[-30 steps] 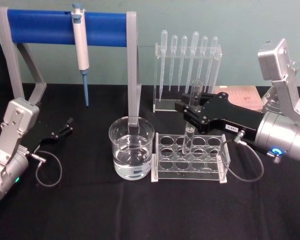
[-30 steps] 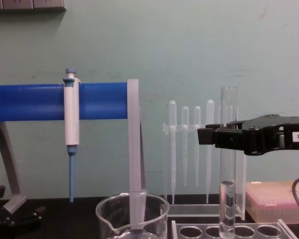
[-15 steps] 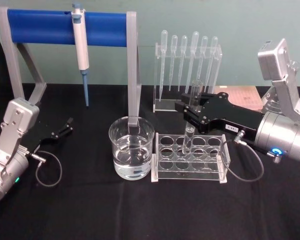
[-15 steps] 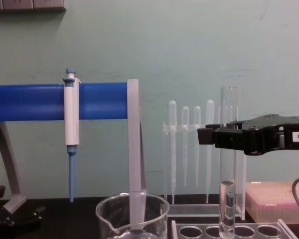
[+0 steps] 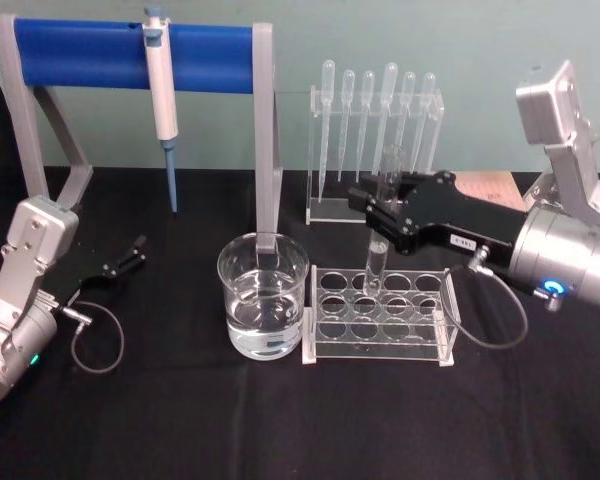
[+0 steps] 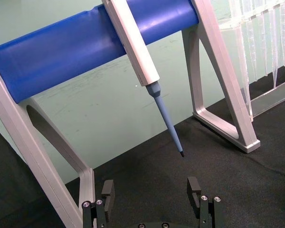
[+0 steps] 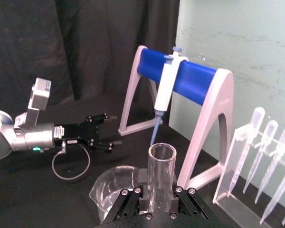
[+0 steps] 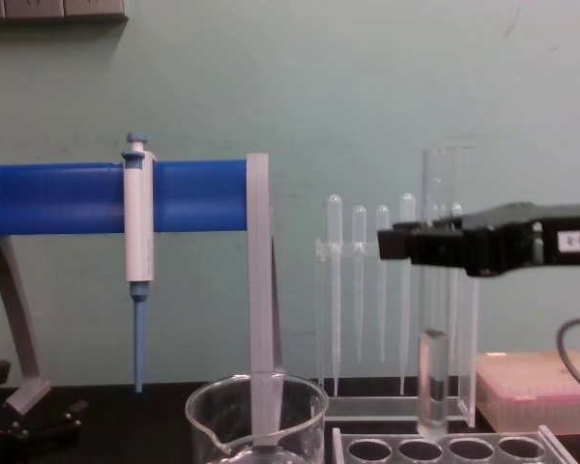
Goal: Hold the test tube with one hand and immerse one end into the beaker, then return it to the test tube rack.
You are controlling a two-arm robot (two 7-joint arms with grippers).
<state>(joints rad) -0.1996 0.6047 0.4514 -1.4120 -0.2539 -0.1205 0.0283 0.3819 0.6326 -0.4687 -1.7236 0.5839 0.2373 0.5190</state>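
test tube (image 8: 433,387) upright, base just above rack (image 5: 378,348), clamped in right pincer (image 5: 372,212); left pincer (image 6: 151,183) apart, well left of rack

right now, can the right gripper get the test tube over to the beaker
Probably yes. The right gripper holds the test tube upright, its bottom about level with the rack top. The beaker stands just left of the rack, nothing between. A little more lift should clear the rack edge.
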